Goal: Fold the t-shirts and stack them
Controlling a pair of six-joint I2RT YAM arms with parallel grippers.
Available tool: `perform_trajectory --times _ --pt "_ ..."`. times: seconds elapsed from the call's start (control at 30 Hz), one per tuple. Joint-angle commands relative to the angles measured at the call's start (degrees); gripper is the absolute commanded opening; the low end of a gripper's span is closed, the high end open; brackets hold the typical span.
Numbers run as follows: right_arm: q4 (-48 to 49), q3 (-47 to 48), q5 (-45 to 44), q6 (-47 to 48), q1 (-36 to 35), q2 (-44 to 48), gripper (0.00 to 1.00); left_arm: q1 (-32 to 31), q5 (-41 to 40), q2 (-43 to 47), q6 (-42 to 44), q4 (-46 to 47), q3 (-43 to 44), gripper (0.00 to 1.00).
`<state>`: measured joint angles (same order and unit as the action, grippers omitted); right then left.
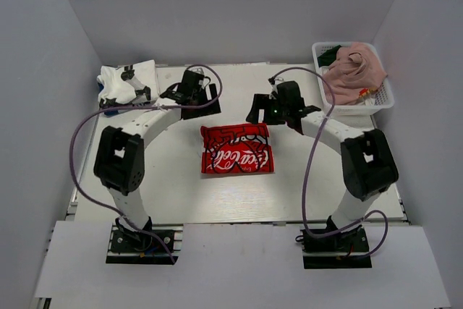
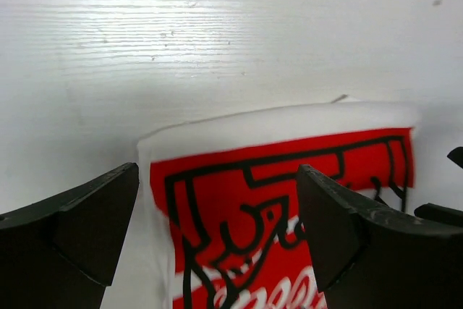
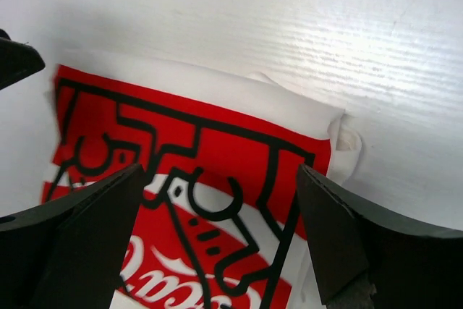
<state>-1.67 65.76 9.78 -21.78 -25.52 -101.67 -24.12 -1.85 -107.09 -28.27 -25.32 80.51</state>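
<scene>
A folded white t-shirt with red Coca-Cola print [image 1: 236,149] lies flat in the middle of the table. My left gripper [image 1: 197,105] hovers open just beyond its far left corner. My right gripper [image 1: 269,115] hovers open beyond its far right corner. In the left wrist view the shirt [image 2: 239,200] shows between the spread jaws of the left gripper [image 2: 217,229], which hold nothing. The right wrist view has the same shirt [image 3: 195,150] beneath the open right gripper [image 3: 221,240]. A folded white t-shirt [image 1: 126,83] rests at the far left. A dusty pink t-shirt [image 1: 353,72] and a dark green one [image 1: 330,54] sit in the basket.
The white lattice basket [image 1: 383,100] stands at the far right corner of the table. Grey walls close in the back and both sides. Purple cables loop from each arm over the table. Something blue [image 1: 107,111] peeks out under the far-left white shirt.
</scene>
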Motion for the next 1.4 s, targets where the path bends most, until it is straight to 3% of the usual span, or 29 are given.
perform_trajectory --times 0.0,0.23,0.53,0.63,0.9,1.0,1.03,1.13,1.17,1.2,1.37 --pt "1.8 -1.8 0.2 2.5 -0.1 7.2 0.9 -0.2 -4.8 10.0 -1.3 -6.5 -0.2 1.0" --pt "2.1 -7.4 2.8 2.5 -0.1 16.0 0.9 -0.8 0.7 15.1 -2.4 -2.0 -14.2 1.0" --pt "-2.5 -12.1 -4.0 2.9 0.1 24.8 0.9 -0.8 3.6 10.9 -1.2 0.0 -16.4 1.0" --pt "-3.0 -13.7 -6.2 2.8 0.1 26.8 0.9 -0.8 3.6 10.1 -1.2 0.8 -17.3 0.91" --pt "-5.3 -16.4 -12.5 3.1 0.3 31.1 0.9 -1.4 6.5 5.1 -0.6 2.1 -17.3 0.84" --pt "-4.8 -17.1 -13.2 3.2 0.4 32.0 0.9 -1.4 9.8 4.5 0.1 4.0 -17.3 0.72" --pt "-5.2 -17.0 -13.7 3.2 0.3 32.1 0.9 -1.4 10.6 4.5 0.1 4.7 -17.3 0.56" --pt "-5.7 -17.0 -14.3 3.3 0.3 32.3 0.9 -1.4 12.0 3.9 0.1 4.8 -16.8 0.22" --pt "-5.6 -17.2 -14.3 3.2 0.4 32.4 0.9 -1.4 12.5 4.8 0.1 5.4 -16.8 0.04" --pt "-5.4 -17.2 -14.0 3.2 0.3 32.3 0.9 -1.4 12.5 5.4 0.1 5.4 -16.8 0.0" --pt "-5.5 -17.2 -13.4 3.2 0.4 31.7 0.9 -0.3 17.5 10.9 0.7 9.0 -19.4 0.0"
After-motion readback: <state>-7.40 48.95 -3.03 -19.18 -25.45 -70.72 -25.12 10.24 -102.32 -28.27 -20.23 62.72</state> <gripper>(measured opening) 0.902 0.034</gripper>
